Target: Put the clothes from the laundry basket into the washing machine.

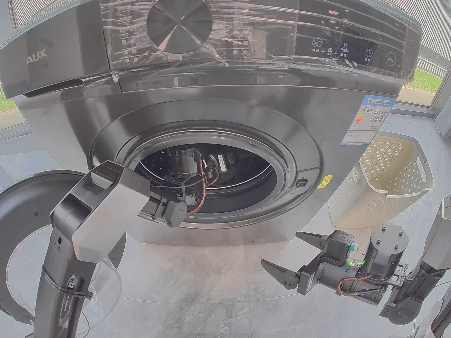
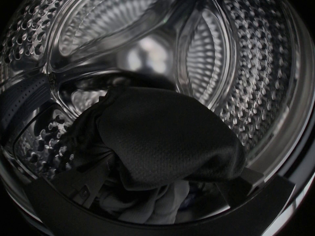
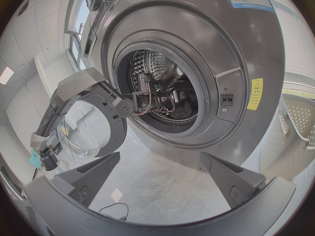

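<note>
My left arm reaches through the washing machine's (image 1: 211,104) round opening, so my left gripper (image 2: 165,177) sits inside the steel drum (image 2: 249,66). Its fingers (image 2: 87,184) stand wide apart and open. A black garment (image 2: 164,138) lies bunched over and between them, with a white garment (image 2: 154,207) just beneath it. The same gripper (image 3: 177,97) shows deep in the drum in the right wrist view. My right gripper (image 1: 280,248) hangs open over the floor in front of the machine, nothing between its fingers (image 3: 98,177). The cream laundry basket (image 1: 390,179) leans to the machine's right, its visible inside bare.
The machine's round door (image 1: 19,240) stands swung open on the left, beside my left arm. Pale tiled floor (image 1: 206,282) lies in front of the machine. A thin cable (image 3: 115,208) rests on the floor below my right gripper.
</note>
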Available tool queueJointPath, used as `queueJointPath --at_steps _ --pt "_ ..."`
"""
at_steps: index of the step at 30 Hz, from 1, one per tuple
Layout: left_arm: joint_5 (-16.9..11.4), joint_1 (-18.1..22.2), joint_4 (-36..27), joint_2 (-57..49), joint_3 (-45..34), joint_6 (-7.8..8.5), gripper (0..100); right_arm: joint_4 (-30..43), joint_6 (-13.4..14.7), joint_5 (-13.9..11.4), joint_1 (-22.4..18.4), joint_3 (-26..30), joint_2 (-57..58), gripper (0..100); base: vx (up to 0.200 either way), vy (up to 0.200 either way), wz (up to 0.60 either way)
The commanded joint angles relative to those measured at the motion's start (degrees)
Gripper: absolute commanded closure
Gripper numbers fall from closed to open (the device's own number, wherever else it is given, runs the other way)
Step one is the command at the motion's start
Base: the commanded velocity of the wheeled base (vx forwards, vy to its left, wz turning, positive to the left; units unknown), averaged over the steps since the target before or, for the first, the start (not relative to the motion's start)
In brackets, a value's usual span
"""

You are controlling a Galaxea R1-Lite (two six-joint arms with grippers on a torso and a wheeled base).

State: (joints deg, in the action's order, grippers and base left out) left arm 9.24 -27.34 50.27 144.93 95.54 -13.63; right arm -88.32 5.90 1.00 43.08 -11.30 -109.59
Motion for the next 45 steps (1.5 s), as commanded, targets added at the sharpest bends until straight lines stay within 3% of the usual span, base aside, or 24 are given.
queueJointPath --at_steps 1,6,14,19,24,26,31,37,41,45 --pt "-0.01 -1.22 1.49 -9.93 -14.68 6.51 0 -0.01 -0.01 0.06 -0.02 0.14 0.08 0 0.0 0.0 0.0" --pt "-0.89 -2.45 2.55 -15.91 -23.56 8.36 0 -0.01 -0.01 0.06 -0.02 0.14 0.26 0 0.0 0.0 0.0" --pt "-1.33 -3.86 4.57 -21.45 -31.29 8.53 0 -0.01 -0.01 0.06 -0.1 0.31 0.26 0 0.0 0.0 0.0" --pt "-3.0 -4.74 5.18 -23.12 -37.79 8.71 0 -0.01 -0.01 0.06 -0.1 0.49 0.35 0 0.0 0.0 0.0" --pt "-6.6 -7.11 12.48 -23.38 -47.55 8.8 0 -0.01 0.43 0.06 0.07 2.34 1.58 0 0.0 0.0 0.0" --pt "-8.8 -9.22 20.21 -24.17 -54.14 8.27 0 -0.01 0.34 0.06 -0.1 3.48 4.21 0 0.0 0.0 0.0" --pt "-8.98 -10.54 28.65 -27.25 -62.84 8.36 0 -0.01 0.34 0.14 -0.63 5.76 9.4 0 0.0 0.0 0.0" --pt "-9.15 -10.63 29.71 -34.37 -72.25 8.53 0 0.17 0.34 0.23 -0.98 11.12 15.9 0 0.0 0.0 0.0" --pt "-9.06 -11.24 31.11 -39.64 -77.43 8.53 0 1.05 1.31 2.25 -1.51 11.3 21.18 0 0.0 0.0 0.0" --pt "-8.71 -11.15 33.13 -43.6 -82.35 8.53 0 2.72 1.48 2.69 -3.27 11.3 25.04 0 0.0 0.0 0.0"
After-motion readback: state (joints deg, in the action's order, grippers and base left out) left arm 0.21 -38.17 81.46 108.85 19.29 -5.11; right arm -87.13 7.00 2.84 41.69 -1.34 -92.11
